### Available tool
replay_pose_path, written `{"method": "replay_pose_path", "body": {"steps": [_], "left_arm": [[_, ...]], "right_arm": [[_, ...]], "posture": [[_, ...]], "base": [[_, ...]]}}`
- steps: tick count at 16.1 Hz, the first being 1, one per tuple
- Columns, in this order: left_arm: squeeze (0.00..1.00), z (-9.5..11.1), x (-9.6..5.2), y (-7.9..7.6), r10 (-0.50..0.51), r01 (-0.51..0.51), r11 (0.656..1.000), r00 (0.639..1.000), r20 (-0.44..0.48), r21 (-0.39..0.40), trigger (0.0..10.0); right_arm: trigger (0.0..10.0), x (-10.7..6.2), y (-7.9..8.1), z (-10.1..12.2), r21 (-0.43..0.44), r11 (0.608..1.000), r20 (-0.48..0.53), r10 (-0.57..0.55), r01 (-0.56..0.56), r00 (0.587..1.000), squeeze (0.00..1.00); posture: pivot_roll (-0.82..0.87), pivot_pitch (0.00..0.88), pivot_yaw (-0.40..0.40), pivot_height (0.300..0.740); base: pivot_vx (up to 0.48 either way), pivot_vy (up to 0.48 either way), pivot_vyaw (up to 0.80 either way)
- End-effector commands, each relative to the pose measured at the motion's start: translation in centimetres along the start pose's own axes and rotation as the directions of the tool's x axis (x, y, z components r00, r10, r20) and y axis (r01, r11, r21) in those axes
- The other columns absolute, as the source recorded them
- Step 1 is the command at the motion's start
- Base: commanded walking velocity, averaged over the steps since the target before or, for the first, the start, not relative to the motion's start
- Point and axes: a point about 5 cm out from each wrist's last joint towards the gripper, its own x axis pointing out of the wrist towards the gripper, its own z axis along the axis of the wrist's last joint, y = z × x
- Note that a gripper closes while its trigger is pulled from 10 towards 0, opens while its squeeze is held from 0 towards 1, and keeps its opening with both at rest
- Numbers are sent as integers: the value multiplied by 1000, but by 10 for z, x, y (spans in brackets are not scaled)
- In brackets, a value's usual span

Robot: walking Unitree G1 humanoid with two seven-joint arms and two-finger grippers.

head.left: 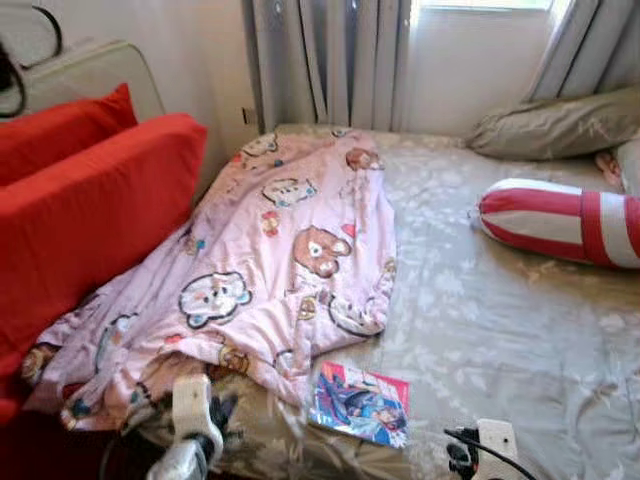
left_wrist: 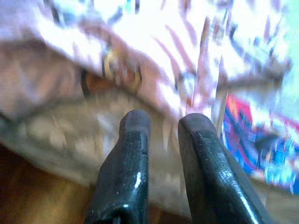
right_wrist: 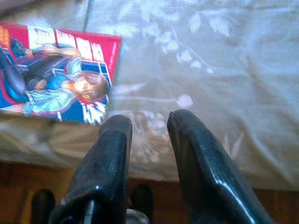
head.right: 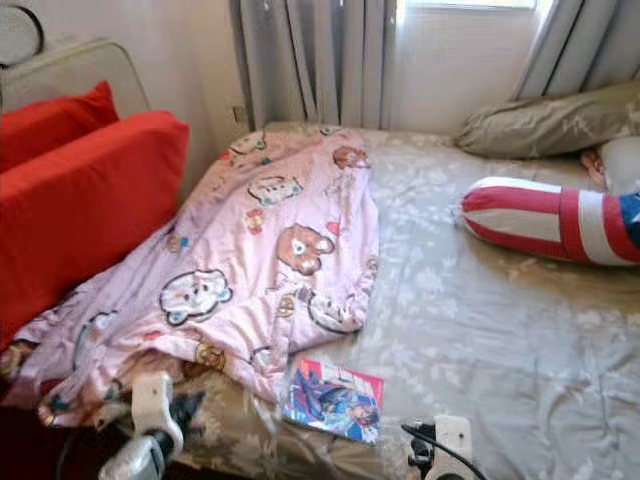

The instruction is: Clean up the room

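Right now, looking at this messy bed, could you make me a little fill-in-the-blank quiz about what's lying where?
1. The pink cartoon blanket lies crumpled on the side of the bed next to the ____ cushions.
2. The comic book lies flat near the bed's front edge, between the left gripper and the ____ gripper.
3. The red-and-white ____ bolster lies in front of the grey pillow.
4. Behind the bed hang grey ____.

Missing words: red; right; striped; curtains
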Motion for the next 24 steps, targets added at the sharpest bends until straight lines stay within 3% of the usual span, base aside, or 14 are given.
{"method": "replay_pose_path", "body": {"steps": [1, 2, 5, 9, 24], "left_arm": [[0, 8, 1, -1, -14, 14, 1000, 998, 61, 8, 10000], [0, 12, 1, -3, -20, 19, 1000, 996, 85, 7, 10000], [0, 20, 4, -10, -37, 35, 999, 990, 135, 12, 10000], [0, 29, 3, -11, -55, 50, 998, 979, 195, 31, 10000], [0, 28, 2, -14, -55, 51, 998, 980, 191, 27, 10000]], "right_arm": [[10000, 17, 25, 67, -30, 998, 223, 61, -55, 973, 0], [10000, 19, 31, 77, -51, 996, 254, 77, -67, 964, 0], [10000, 19, 32, 75, -63, 997, 241, 66, -52, 968, 0], [10000, 19, 36, 76, -80, 994, 252, 93, -75, 963, 0], [10000, 19, 42, 67, -92, 991, 222, 119, -101, 968, 0]], "posture": [[8, 0, 17, 740], [6, 0, 18, 740], [7, 0, 22, 740], [7, 0, 20, 690], [24, 0, 16, 670]], "base": [[0, 0, 0], [0, 0, 0], [0, 0, 0], [0, 0, 0], [0, 0, 0]]}}
